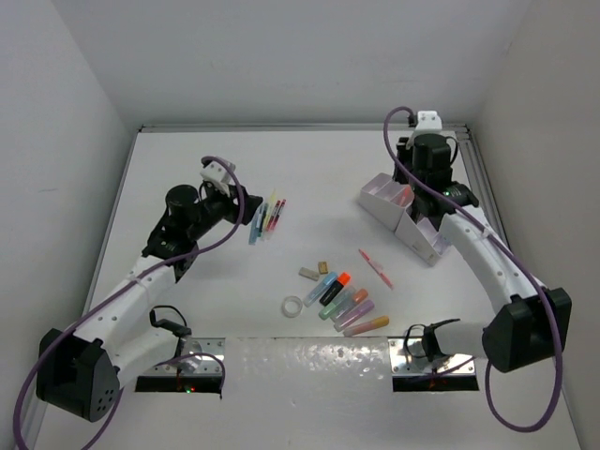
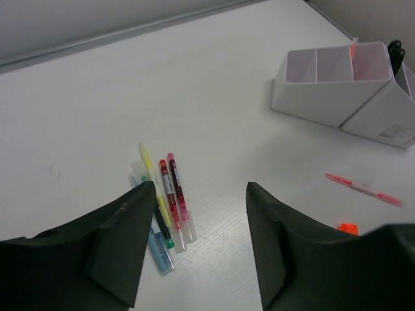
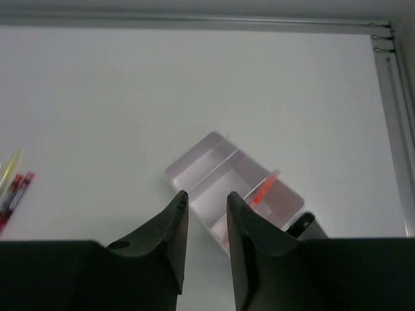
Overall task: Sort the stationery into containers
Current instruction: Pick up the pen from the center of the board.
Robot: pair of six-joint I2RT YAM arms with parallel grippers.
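Observation:
Several thin pens (image 1: 267, 217) lie in a bunch just right of my left gripper (image 1: 246, 204). In the left wrist view that gripper (image 2: 201, 188) stands open and empty, with the pens (image 2: 165, 201) beside its left finger. A pale organizer (image 1: 375, 202) sits at the right. My right gripper (image 1: 414, 178) hovers over it. In the right wrist view its jaws (image 3: 207, 197) are narrowly open with nothing between them. Below them, an orange-red pen (image 3: 264, 188) leans in one compartment of the organizer (image 3: 201, 162), and black scissors handles (image 3: 301, 223) show in another.
Mid-table lie pastel highlighters (image 1: 345, 302), a clear tape ring (image 1: 292, 306), two beige erasers (image 1: 314, 271) and a pink pen (image 1: 376, 267). The pink pen (image 2: 363, 188) also shows right of my left gripper. White walls enclose the table on the left, back and right.

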